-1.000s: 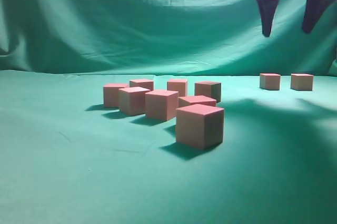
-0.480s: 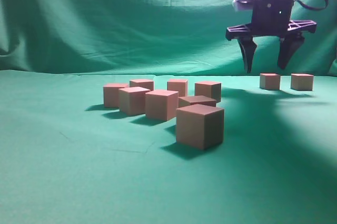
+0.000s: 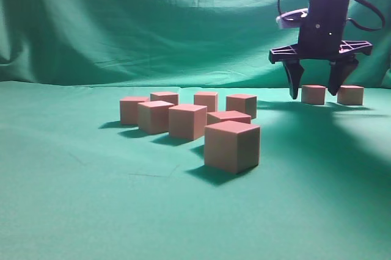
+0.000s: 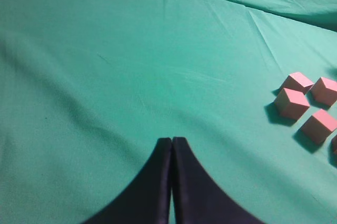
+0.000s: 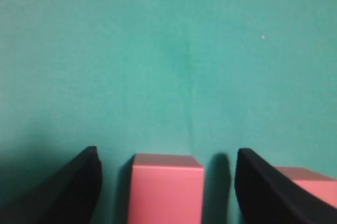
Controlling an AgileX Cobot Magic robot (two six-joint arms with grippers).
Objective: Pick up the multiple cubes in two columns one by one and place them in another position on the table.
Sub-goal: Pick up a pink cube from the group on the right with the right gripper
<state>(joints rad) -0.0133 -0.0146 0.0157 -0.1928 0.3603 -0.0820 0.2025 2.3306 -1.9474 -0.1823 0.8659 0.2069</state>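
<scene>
Several pink cubes stand in two columns mid-table, from the nearest [image 3: 231, 145] to the farthest [image 3: 164, 97]. Two more cubes stand apart at the back right [image 3: 313, 94] [image 3: 350, 94]. My right gripper [image 3: 316, 93] is open and low, its fingers on either side of the left one of the pair. In the right wrist view that cube [image 5: 166, 187] sits between the open fingers [image 5: 166, 155] with a gap on each side; its neighbour [image 5: 310, 184] shows past the right finger. My left gripper [image 4: 172, 141] is shut and empty over bare cloth, with some cubes [image 4: 290, 103] to its right.
The table [image 3: 73, 199] is covered in teal-green cloth. A wrinkled green curtain [image 3: 153, 22] hangs behind it. The left arm does not show in the exterior view.
My right gripper has come down from the upper right and now has its open fingers around the left cube of the back-right pair. Its shadow has left the near cubes.
</scene>
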